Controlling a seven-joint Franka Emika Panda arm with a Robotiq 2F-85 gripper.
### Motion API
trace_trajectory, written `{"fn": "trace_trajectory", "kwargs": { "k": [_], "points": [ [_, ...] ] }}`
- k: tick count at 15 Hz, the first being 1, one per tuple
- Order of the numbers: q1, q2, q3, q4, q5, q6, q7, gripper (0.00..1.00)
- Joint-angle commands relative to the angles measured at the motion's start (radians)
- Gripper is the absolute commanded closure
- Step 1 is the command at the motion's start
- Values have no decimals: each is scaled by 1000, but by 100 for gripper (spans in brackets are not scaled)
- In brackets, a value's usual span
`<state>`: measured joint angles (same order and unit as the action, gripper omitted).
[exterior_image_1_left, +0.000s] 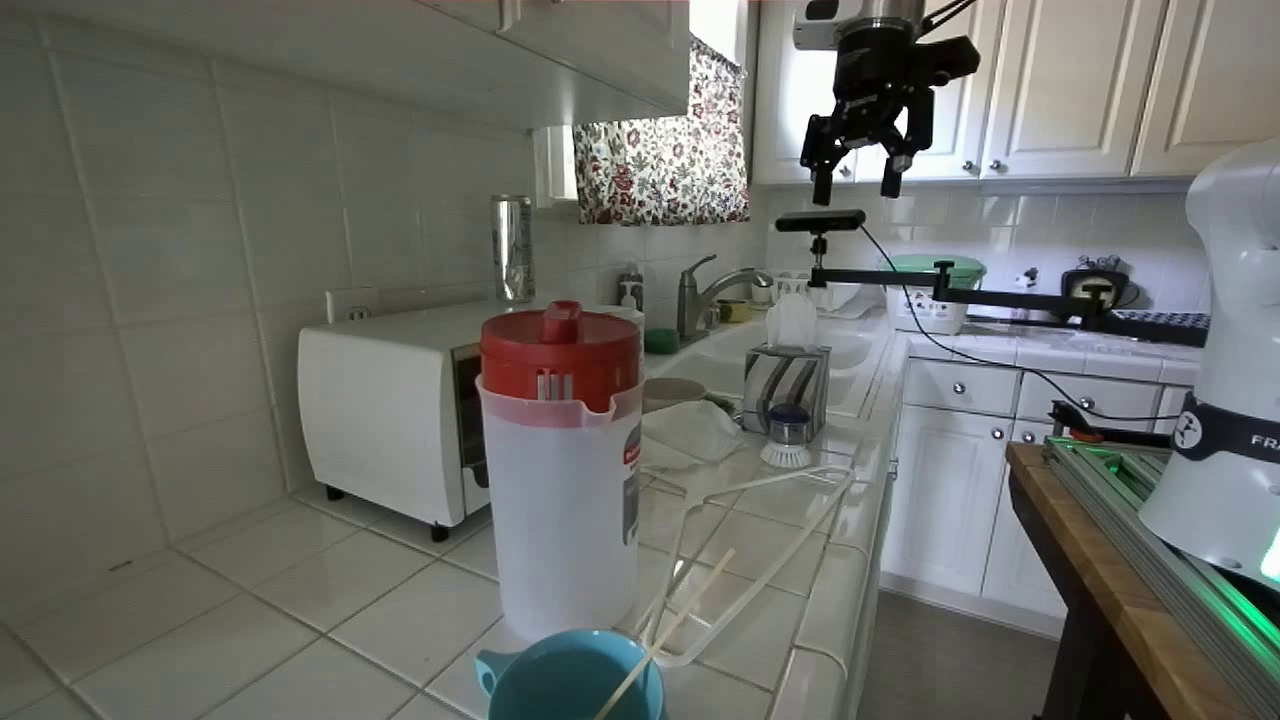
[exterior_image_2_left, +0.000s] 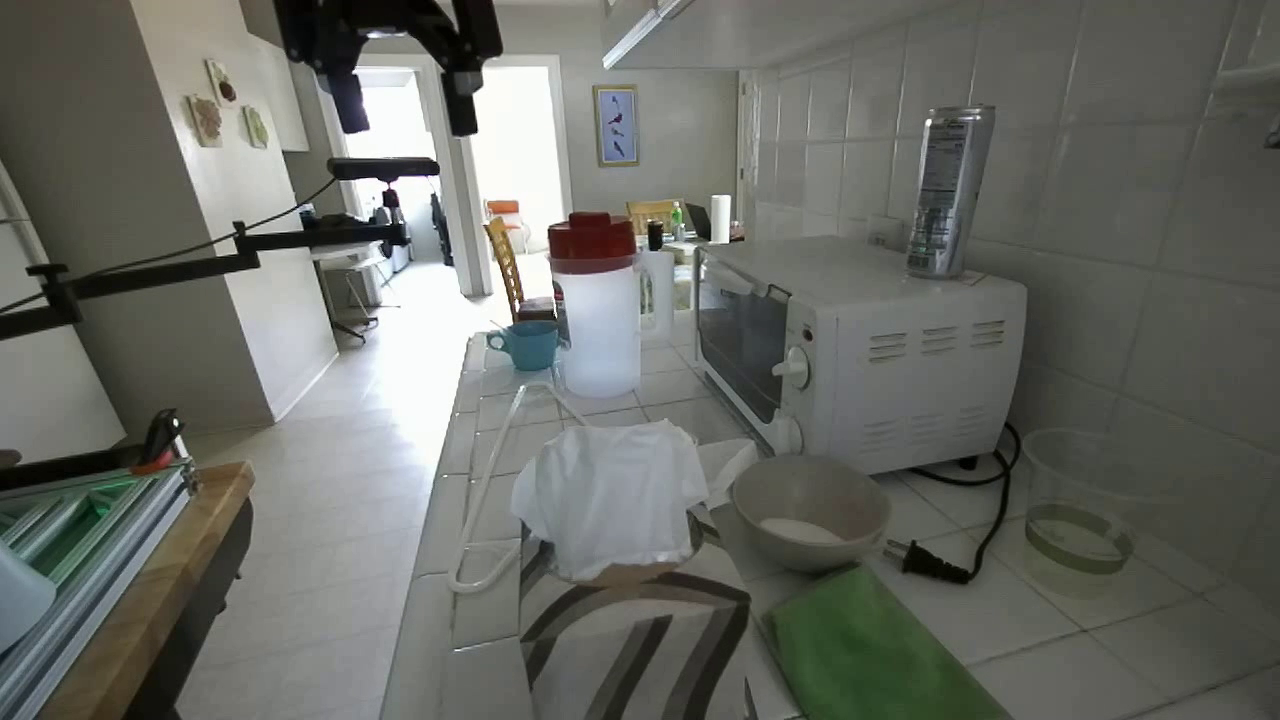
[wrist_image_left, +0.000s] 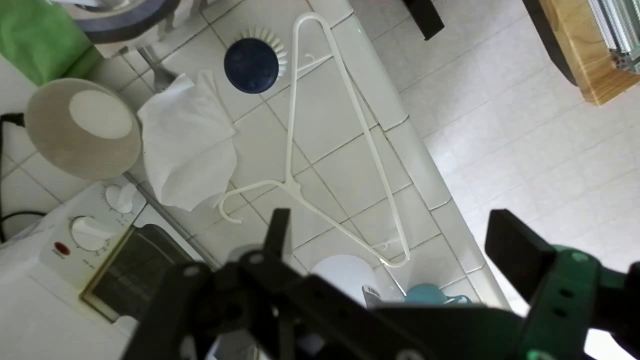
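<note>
My gripper is open and empty, high above the counter in both exterior views (exterior_image_1_left: 857, 186) (exterior_image_2_left: 406, 115); its spread fingers show in the wrist view (wrist_image_left: 390, 237). It touches nothing. Below it a white plastic hanger (wrist_image_left: 292, 187) lies flat on the tiled counter. A dark blue-topped brush (wrist_image_left: 251, 65) and a crumpled white tissue (wrist_image_left: 187, 145) lie near the hanger. A clear pitcher (exterior_image_1_left: 565, 510) with a red lid stands upright by the hanger's end. A teal cup (exterior_image_1_left: 575, 670) with a thin stick in it stands beside the pitcher. The gripper partly hides both in the wrist view.
A white toaster oven (exterior_image_2_left: 890, 400) stands against the wall with a can (exterior_image_2_left: 950, 190) on top. A tissue box (exterior_image_1_left: 785, 390), a bowl (exterior_image_2_left: 810, 500) and a green cloth (exterior_image_2_left: 880, 650) are on the counter. A camera on a bar (exterior_image_1_left: 820, 222) and upper cabinets (exterior_image_1_left: 600, 70) are nearby.
</note>
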<state>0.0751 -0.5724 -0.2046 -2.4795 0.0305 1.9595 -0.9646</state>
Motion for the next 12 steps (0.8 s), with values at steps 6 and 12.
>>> {"fn": "trace_trajectory", "kwargs": {
  "k": [6,12],
  "points": [
    [36,-25,-18,-134,13,243,-241,0],
    [66,-1,-38,-175,118,381,-261,0]
  ]
}}
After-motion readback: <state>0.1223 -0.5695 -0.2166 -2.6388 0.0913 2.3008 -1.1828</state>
